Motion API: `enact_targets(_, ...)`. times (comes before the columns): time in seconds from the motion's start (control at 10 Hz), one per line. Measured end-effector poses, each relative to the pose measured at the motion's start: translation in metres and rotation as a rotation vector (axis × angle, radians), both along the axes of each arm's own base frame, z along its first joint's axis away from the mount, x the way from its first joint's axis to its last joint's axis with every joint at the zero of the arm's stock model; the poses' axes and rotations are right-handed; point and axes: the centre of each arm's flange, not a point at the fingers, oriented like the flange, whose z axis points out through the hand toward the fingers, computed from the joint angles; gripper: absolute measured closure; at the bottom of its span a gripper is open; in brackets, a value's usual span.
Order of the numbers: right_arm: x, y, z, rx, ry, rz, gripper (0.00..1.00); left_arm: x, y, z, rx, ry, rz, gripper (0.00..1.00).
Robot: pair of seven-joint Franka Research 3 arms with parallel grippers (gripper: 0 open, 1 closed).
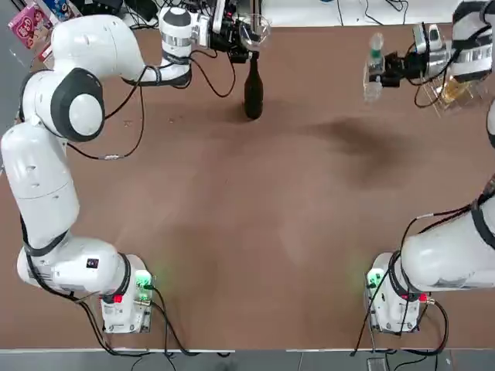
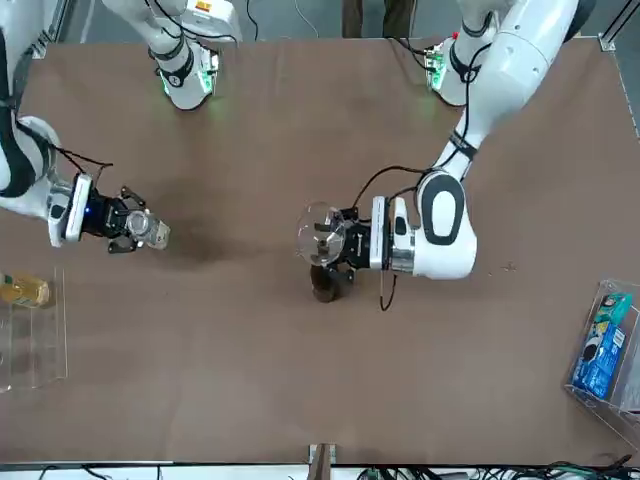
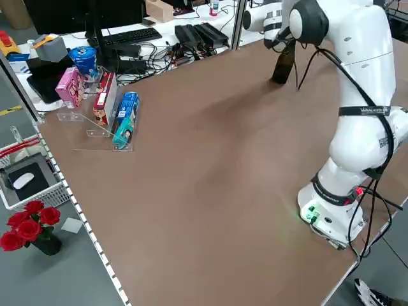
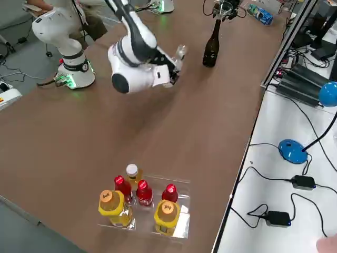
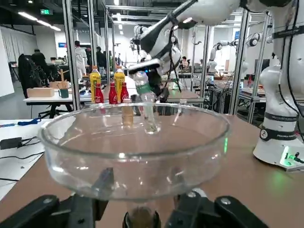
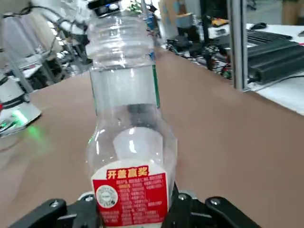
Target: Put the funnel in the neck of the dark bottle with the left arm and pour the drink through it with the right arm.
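Observation:
The dark bottle (image 1: pixel 253 91) stands upright at the far middle of the table, also seen as the dark bottle (image 2: pixel 326 286) in the front view. The clear funnel (image 1: pixel 256 29) sits over its neck. In the left wrist view the funnel (image 5: pixel 135 147) has its spout at the bottle's mouth (image 5: pixel 140 219). My left gripper (image 1: pixel 234 36) is open, its jaws on either side of the spout with a gap. At the far right, my right gripper (image 1: pixel 394 68) is shut on the drink (image 1: pixel 373 66), a clear bottle held off the table. The right wrist view shows the drink (image 6: pixel 127 137).
A clear rack of yellow and red bottles (image 4: pixel 139 203) stands at the far right corner. Snack boxes in a clear holder (image 3: pixel 121 121) sit on the far left side. Cables (image 1: pixel 108 154) trail over the table beside the left arm.

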Motion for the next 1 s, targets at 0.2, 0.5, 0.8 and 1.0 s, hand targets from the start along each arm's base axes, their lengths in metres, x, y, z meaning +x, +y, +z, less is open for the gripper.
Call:
enact_targets(0.2,0.007,0.042,0.055,-0.033,0.066,-0.090,0.56,-0.001,-0.001,-0.005,-0.004,-0.007,-0.006,0.49)
enact_targets(0.5,0.001,0.121,0.116,-0.064,0.172,-0.218,0.56,0.001,0.003,-0.006,-0.012,-0.020,-0.010,0.63)
enact_targets(0.8,-0.023,0.205,0.158,-0.077,0.265,-0.332,0.56,0.003,0.006,-0.007,-0.013,-0.020,-0.006,0.75)
enact_targets(1.0,-0.048,0.252,0.165,-0.085,0.333,-0.394,0.56,0.002,0.005,-0.010,-0.017,-0.013,-0.009,0.75)
